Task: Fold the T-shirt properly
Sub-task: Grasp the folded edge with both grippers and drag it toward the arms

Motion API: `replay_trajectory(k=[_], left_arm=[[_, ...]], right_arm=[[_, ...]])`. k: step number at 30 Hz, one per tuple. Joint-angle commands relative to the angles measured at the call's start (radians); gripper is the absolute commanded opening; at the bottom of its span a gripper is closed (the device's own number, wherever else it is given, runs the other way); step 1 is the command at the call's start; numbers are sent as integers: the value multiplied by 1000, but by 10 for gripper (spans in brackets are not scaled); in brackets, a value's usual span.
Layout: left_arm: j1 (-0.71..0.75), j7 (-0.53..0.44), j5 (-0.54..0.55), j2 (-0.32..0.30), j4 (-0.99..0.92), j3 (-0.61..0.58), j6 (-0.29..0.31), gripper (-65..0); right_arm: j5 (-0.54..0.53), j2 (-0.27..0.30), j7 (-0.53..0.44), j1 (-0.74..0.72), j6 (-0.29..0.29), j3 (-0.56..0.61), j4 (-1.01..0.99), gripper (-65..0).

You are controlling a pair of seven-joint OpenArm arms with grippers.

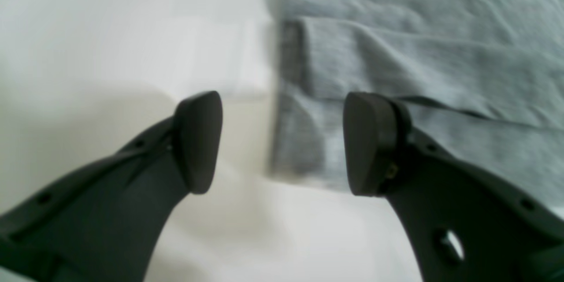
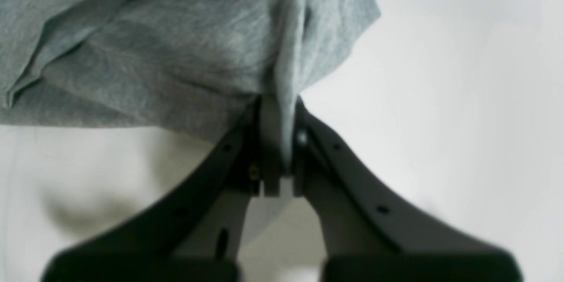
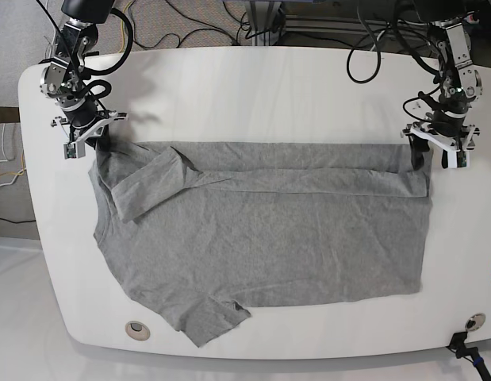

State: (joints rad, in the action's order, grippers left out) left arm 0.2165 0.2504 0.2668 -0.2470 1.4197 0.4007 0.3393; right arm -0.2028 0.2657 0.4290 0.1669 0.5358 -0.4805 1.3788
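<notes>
— Where's our T-shirt [image 3: 285, 246]?
— Spread across the white table [image 3: 229, 95], its long upper edge running between our two grippers, a sleeve folded inward near the right one.
— How will it handle?
— Light, soft and limp, we'd judge; it will sag between grips rather than swing stiffly.
— And our jaws?
— Our right gripper [image 2: 280, 141] pinches a gathered bit of the shirt at that edge. Our left gripper [image 1: 282, 143] has its fingers spread wide, one over the cloth, one beyond its side.
— So where do we take hold?
— At the left corner, catching both layers if we can, then we lift evenly so nothing bunches.
</notes>
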Motion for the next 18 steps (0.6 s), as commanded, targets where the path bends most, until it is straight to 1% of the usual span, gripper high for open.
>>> replay_trajectory(k=[1, 13, 14, 16, 18], left_arm=[[-6, -21, 13, -12, 5, -12, 4, -242], [-9, -23, 13, -5, -98, -18, 2, -247], [-9, -23, 13, -5, -99, -18, 2, -267], [-9, -23, 13, -5, -99, -18, 2, -335], [-9, -23, 12, -5, -105, -18, 1, -434]], right_arm=[[21, 11, 34, 4, -3, -4, 4, -650], [21, 11, 34, 4, -3, -4, 4, -650], [21, 11, 34, 4, -3, -4, 4, -650], [21, 11, 34, 4, -3, -4, 4, -650], [21, 11, 34, 4, -3, -4, 4, -650]])
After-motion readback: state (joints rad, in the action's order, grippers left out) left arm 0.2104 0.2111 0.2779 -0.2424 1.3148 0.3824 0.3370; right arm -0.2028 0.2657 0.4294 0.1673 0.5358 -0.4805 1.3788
